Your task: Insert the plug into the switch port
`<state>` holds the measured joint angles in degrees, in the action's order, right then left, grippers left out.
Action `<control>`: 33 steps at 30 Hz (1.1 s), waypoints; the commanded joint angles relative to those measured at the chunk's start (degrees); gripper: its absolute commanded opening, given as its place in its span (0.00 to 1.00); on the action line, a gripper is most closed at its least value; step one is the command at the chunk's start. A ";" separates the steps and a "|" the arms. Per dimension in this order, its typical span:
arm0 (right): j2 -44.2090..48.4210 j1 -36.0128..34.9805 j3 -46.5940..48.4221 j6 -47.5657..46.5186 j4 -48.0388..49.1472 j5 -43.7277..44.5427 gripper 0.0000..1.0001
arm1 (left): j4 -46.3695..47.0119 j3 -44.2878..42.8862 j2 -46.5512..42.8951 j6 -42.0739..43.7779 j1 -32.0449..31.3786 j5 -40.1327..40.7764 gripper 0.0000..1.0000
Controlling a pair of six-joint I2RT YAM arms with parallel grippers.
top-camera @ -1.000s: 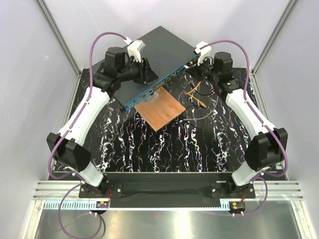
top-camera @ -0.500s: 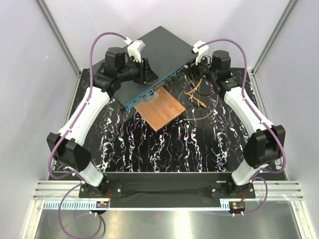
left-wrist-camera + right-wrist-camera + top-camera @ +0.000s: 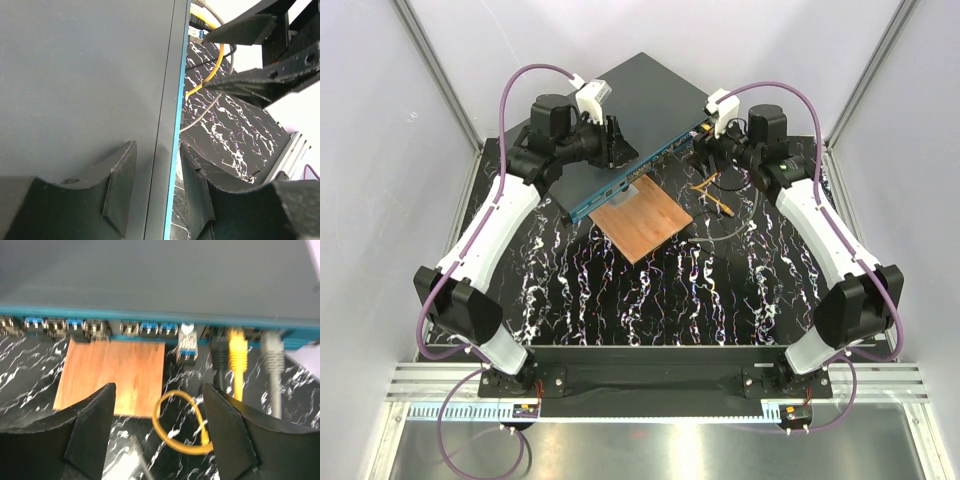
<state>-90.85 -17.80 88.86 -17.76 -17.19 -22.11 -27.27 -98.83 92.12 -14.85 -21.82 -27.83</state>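
Observation:
The switch (image 3: 620,95) is a wide, flat, dark box with a teal front face (image 3: 150,316) lined with ports. A small silver-and-blue plug (image 3: 187,348) sits in one port and sticks out of the face; it also shows as a blue-tipped plug (image 3: 196,33) in the left wrist view. My right gripper (image 3: 159,387) is open a short way in front of the plug, holding nothing. It is also visible in the overhead view (image 3: 705,150). My left gripper (image 3: 158,145) straddles the switch's front edge, jaws apart. One finger (image 3: 120,185) lies over the top and the other (image 3: 195,190) hangs in front of the face.
A copper-brown square plate (image 3: 642,220) lies on the black marbled table (image 3: 620,300) below the switch face. A black plug (image 3: 218,352), a yellow one (image 3: 237,354) and a grey one (image 3: 272,360) sit in ports right of the plug. A yellow cable loop (image 3: 172,432) lies under my right gripper.
My right gripper has gone from shut to wide open and drawn back a little from the switch face. The left arm has not moved.

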 commanded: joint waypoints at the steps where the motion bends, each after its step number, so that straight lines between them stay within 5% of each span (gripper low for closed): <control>1: 1.99 0.13 3.77 -0.26 -6.00 1.02 0.76 | 3.10 -0.40 -0.45 0.00 -0.06 -1.43 0.45; 5: 0.33 1.45 7.55 0.61 -11.19 -0.04 0.52 | 3.01 -0.31 -0.53 0.17 -0.06 -1.43 0.45; 12: -3.98 1.89 15.89 2.20 -17.34 0.04 0.35 | 3.62 0.48 -0.71 0.17 -0.06 -1.43 0.45; 17: -7.84 1.81 19.94 1.68 -20.42 1.10 0.29 | 3.89 0.48 -0.53 0.17 0.03 -1.52 0.45; 33: -11.28 1.37 24.08 1.85 -19.81 2.60 0.30 | 4.41 0.83 -0.45 0.26 0.03 -1.70 0.45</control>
<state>-101.38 -16.08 109.65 -16.40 -38.39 -20.40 -25.98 -97.86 92.12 -14.85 -21.82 -28.32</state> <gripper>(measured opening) 0.297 0.450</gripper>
